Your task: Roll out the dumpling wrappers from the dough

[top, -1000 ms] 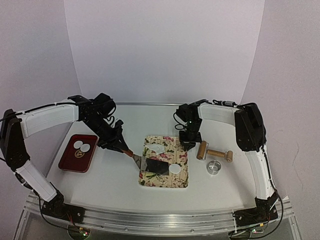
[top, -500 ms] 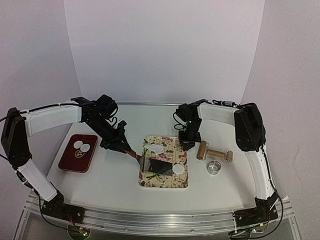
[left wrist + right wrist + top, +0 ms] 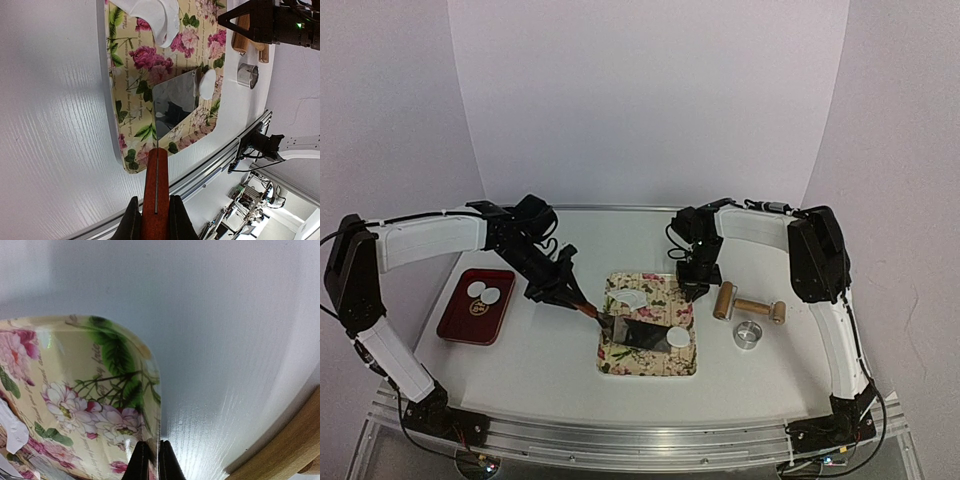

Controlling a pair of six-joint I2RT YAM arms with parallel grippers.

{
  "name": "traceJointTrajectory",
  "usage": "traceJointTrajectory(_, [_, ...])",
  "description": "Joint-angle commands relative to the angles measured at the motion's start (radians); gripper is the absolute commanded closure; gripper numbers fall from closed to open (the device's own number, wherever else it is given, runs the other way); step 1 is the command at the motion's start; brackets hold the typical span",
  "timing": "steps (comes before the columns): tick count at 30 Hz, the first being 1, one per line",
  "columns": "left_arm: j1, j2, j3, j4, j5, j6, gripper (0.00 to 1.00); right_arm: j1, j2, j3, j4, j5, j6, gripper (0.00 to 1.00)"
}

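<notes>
My left gripper [image 3: 563,289] [image 3: 153,201] is shut on the red-brown wooden handle of a metal scraper [image 3: 174,100]. The scraper's blade [image 3: 642,334] lies on the floral board [image 3: 650,365], and its far edge touches a white dumpling wrapper [image 3: 678,337] [image 3: 207,84]. The leftover sheet of dough [image 3: 628,297] [image 3: 156,15] lies at the board's far left. Two more wrappers [image 3: 484,292] rest in the red tray [image 3: 460,325]. My right gripper [image 3: 692,290] [image 3: 150,445] is shut on the board's far right edge [image 3: 156,405].
A wooden rolling pin [image 3: 750,305] [image 3: 287,440] lies right of the board. A small round metal ring cutter [image 3: 749,334] [image 3: 247,75] stands just in front of it. The red tray sits at the table's left side.
My left gripper has moved right with the scraper. The blade has slid across the board and pushed the wrapper a little to the right. The right gripper has kept its pinch on the board's edge.
</notes>
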Motion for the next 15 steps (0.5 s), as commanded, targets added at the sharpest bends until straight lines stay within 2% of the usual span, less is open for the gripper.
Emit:
traceJointTrajectory(1, [-0.002,0.011,-0.032,0.016,-0.049,0.006,1.0,0.009,0.032,0.014,-0.052,0.033,-0.015,1.0])
traceJointTrajectory(15, [0.0,-0.019,-0.169,0.184,0.013,-0.055,1.0,0.009,0.033,0.017,-0.063,0.038,-0.019,1.0])
